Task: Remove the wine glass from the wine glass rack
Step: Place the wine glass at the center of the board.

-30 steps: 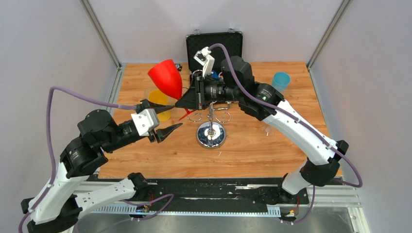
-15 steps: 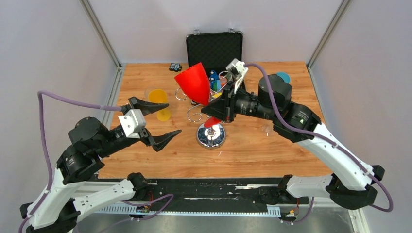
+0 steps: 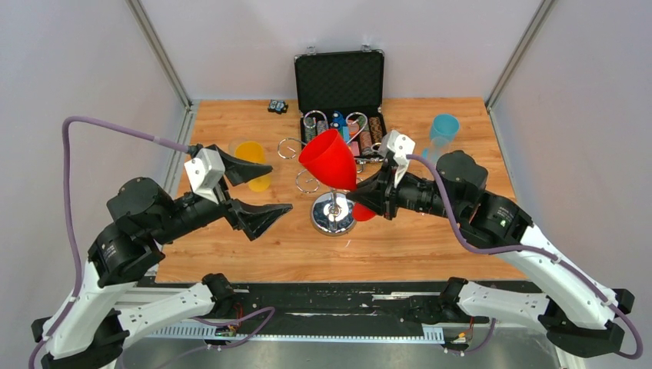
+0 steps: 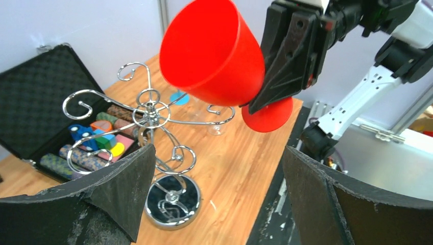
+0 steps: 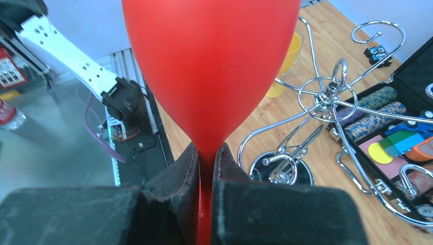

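Observation:
The red wine glass (image 3: 329, 157) hangs in the air, tilted, with my right gripper (image 3: 361, 197) shut on its stem just above the foot. It is off the wine glass rack (image 3: 333, 214), a chrome stand whose round mirrored base sits mid-table under curled wire arms. In the right wrist view the fingers (image 5: 184, 171) clamp the red stem of the wine glass (image 5: 209, 66), with the rack (image 5: 327, 97) to the right. My left gripper (image 3: 278, 187) stands wide open to the left of the rack, holding nothing. From the left wrist, the glass (image 4: 212, 53) floats above the rack (image 4: 172, 200), beyond my open left gripper (image 4: 218, 153).
An open black chip case (image 3: 339, 77) with coloured chips stands at the back behind the rack. A yellow cup (image 3: 254, 165) sits at the left near my left gripper. A blue cup (image 3: 444, 127) is at the back right, and a small black object (image 3: 277, 106) at the far edge.
My right arm swung the red glass from the rack's far left side to its near right, clear of the wire arms. My left gripper opened wide and lifted slightly.

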Motion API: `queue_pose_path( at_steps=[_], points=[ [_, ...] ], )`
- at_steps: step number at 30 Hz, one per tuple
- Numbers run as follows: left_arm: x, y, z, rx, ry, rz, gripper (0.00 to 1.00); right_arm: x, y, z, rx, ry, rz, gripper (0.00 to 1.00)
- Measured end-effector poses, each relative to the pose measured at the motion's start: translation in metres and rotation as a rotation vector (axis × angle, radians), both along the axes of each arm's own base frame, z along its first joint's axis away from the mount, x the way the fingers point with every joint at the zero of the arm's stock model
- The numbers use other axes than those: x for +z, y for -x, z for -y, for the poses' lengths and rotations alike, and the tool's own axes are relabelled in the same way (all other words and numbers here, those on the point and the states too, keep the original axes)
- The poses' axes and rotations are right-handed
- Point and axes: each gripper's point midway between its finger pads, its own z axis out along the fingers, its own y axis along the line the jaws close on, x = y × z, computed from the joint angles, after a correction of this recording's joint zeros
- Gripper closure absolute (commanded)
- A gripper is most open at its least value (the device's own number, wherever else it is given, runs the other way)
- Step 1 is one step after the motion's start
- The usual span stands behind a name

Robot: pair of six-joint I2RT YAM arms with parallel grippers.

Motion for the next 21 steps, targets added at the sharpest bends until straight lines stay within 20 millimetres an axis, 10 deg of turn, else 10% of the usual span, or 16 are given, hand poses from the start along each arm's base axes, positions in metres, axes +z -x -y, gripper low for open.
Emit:
queue_pose_path(
  at_steps=[14, 21],
  points=[
    [0.021, 0.013, -0.004, 0.007, 0.112, -0.251, 0.0, -0.036, 0.035, -0.008, 0.179, 0.161, 0.312, 1.0],
    [0.001, 0.009, -0.003, 0.058, 0.073, -0.397, 0.0, -0.049, 0.039, -0.021, 0.186, 0.245, 0.432, 1.0]
  ],
)
